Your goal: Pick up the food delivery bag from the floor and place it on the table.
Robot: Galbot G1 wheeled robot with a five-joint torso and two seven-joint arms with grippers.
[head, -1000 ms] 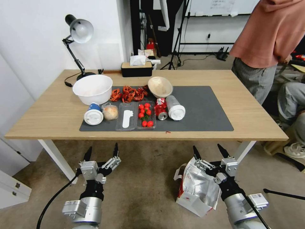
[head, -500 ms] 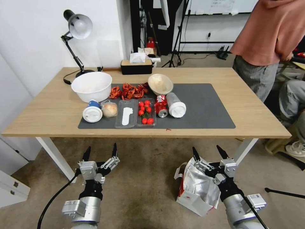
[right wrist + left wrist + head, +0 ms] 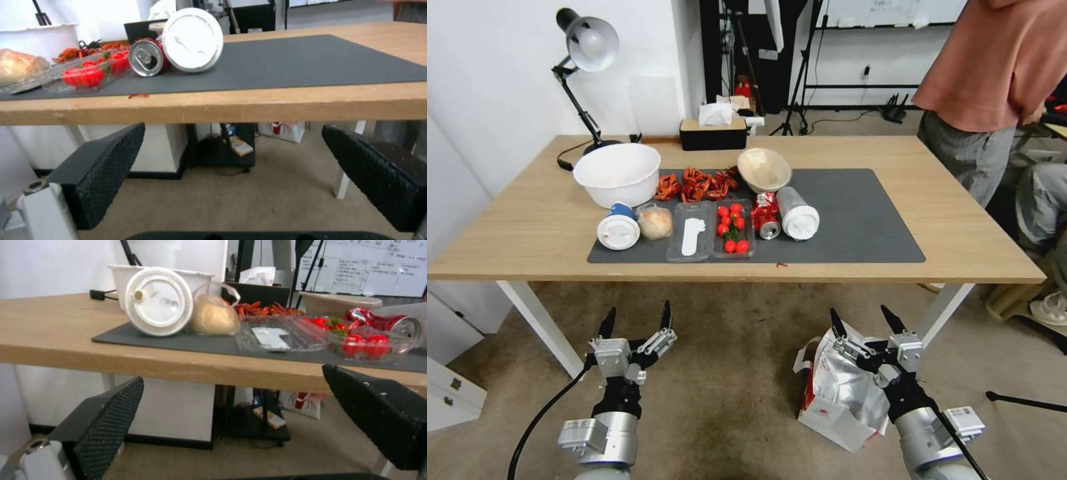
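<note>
Below table point(image 3: 960, 240), open right claw point(image 3: 864, 320) seemingly above floor-bound bag point(image 3: 844, 397)

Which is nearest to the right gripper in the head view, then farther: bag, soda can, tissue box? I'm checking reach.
1. Bag, on the floor directly under the right gripper.
2. Soda can, lying on the mat, mid-table.
3. Tissue box, at the table's far edge.

The whiteboard point(image 3: 371, 268) bears handwriting, perhaps notes, too small to read.
</note>
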